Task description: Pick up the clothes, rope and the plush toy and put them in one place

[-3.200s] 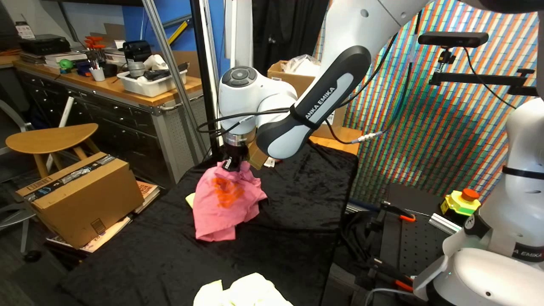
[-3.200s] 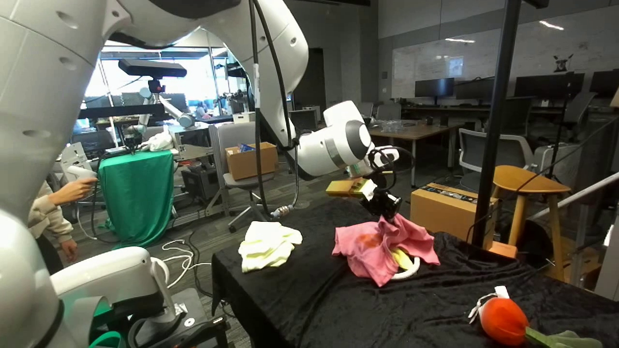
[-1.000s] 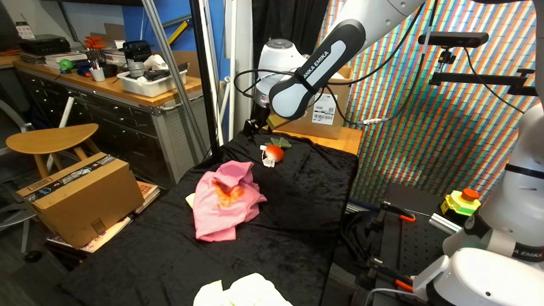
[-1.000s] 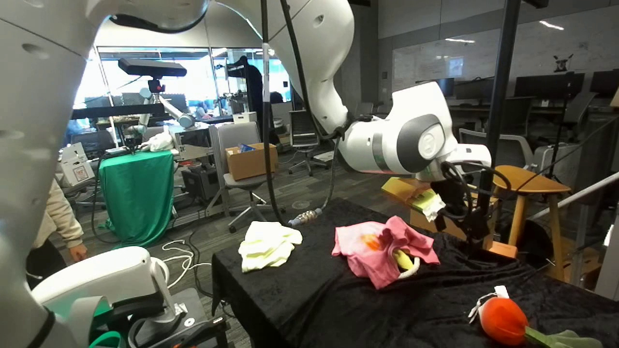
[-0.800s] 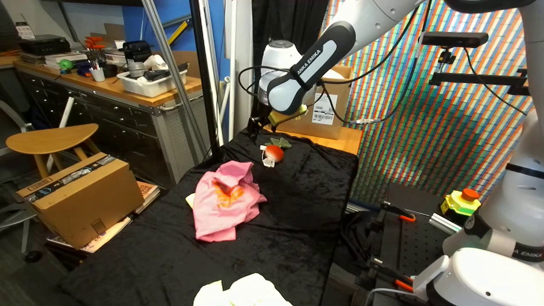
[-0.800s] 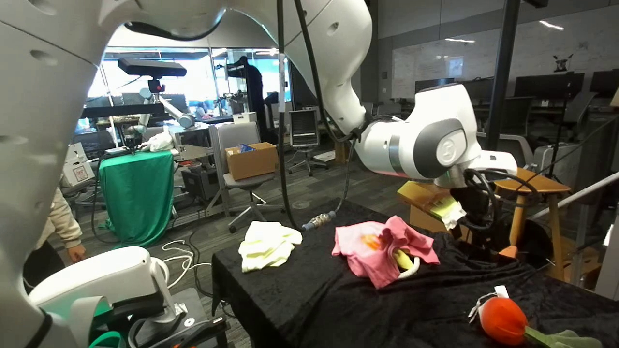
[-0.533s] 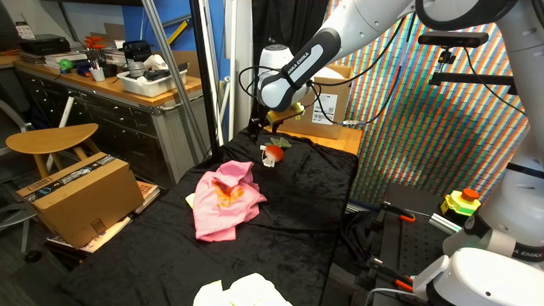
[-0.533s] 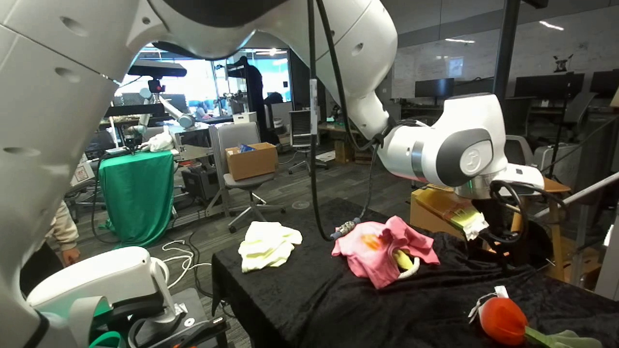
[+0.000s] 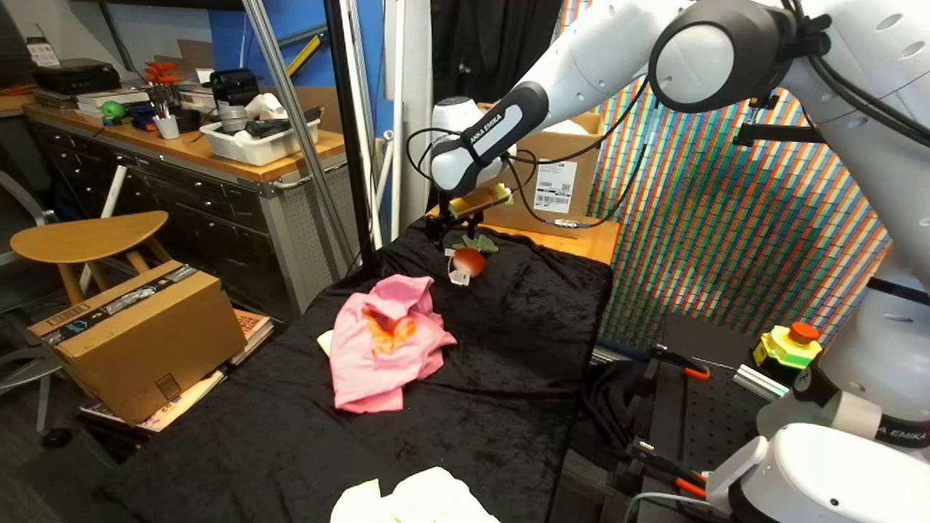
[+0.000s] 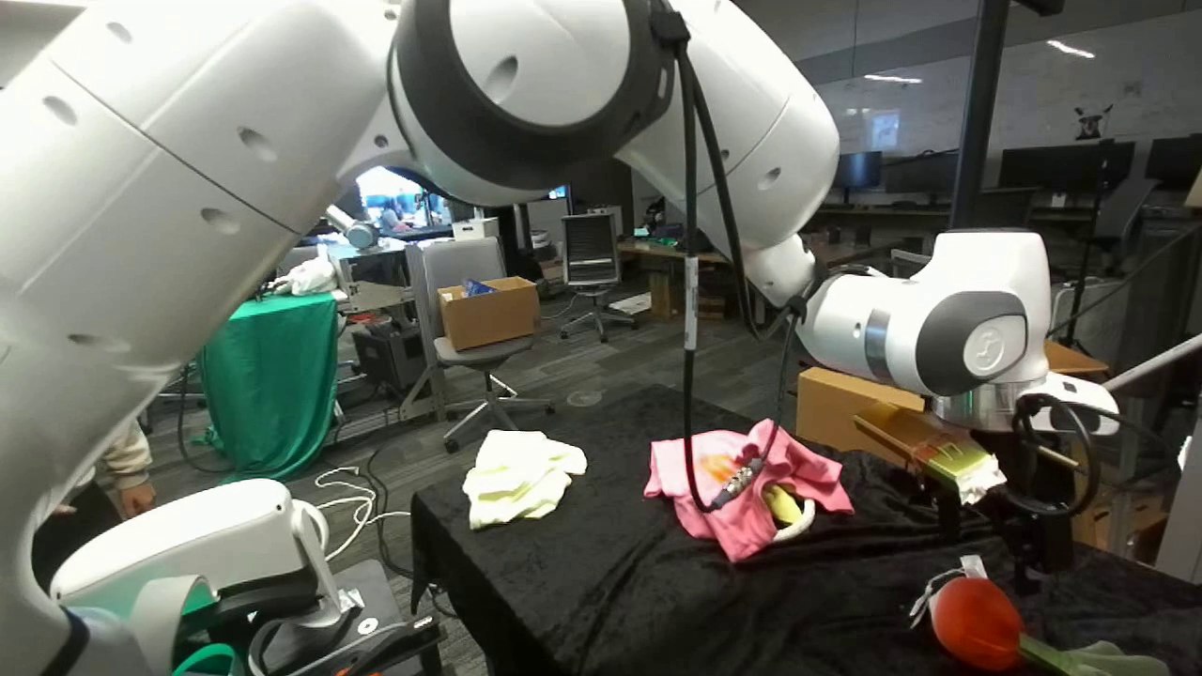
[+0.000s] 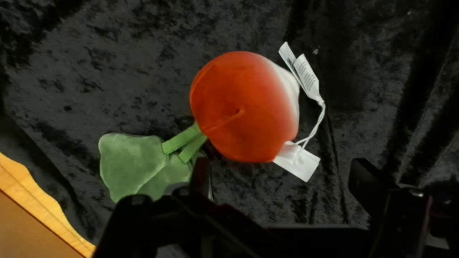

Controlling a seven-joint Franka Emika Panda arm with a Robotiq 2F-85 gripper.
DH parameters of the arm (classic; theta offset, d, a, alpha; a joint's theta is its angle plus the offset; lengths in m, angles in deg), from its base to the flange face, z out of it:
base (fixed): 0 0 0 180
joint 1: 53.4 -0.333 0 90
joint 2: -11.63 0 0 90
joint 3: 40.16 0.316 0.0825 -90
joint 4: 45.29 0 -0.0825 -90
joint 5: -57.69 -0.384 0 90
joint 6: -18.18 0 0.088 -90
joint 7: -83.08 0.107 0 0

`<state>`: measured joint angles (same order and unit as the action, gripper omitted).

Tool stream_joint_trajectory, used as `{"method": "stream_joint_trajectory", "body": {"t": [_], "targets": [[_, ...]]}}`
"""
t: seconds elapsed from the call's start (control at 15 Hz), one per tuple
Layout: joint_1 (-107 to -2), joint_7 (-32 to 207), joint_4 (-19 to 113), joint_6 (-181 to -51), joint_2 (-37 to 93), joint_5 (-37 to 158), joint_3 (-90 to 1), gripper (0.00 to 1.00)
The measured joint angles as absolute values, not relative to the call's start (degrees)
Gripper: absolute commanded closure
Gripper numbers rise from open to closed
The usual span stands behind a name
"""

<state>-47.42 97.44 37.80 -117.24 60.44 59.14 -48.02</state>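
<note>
Holding gripper (image 11: 280, 167) spread and empty just beside toy (image 11: 245, 107) on tablecloth (image 9: 472, 436), seeing toy's long axis aslant in wrist view with leaves (image 11: 131, 161) by one finger (image 11: 200, 179), so probably needing to shift toward toy's round end.

There's one pink cloth (image 9: 389, 356), one pale cloth (image 10: 524, 477) and a bit of one yellow cloth (image 10: 782, 505), so three cloths in all. I count one rope (image 10: 800, 525), one toy (image 11: 240, 107) with two leaves (image 11: 132, 163), one gripper (image 11: 279, 168) with two fingers (image 11: 365, 179), one tablecloth (image 9: 472, 428), one stool (image 9: 89, 238) and one red button (image 9: 804, 333).
</note>
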Motion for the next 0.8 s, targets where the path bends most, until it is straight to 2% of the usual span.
{"method": "stream_joint_trajectory", "body": {"t": [0.8], "targets": [[-44.46,98.58,24.08,-105.16,70.34,59.14,-48.41,0.0]]}}
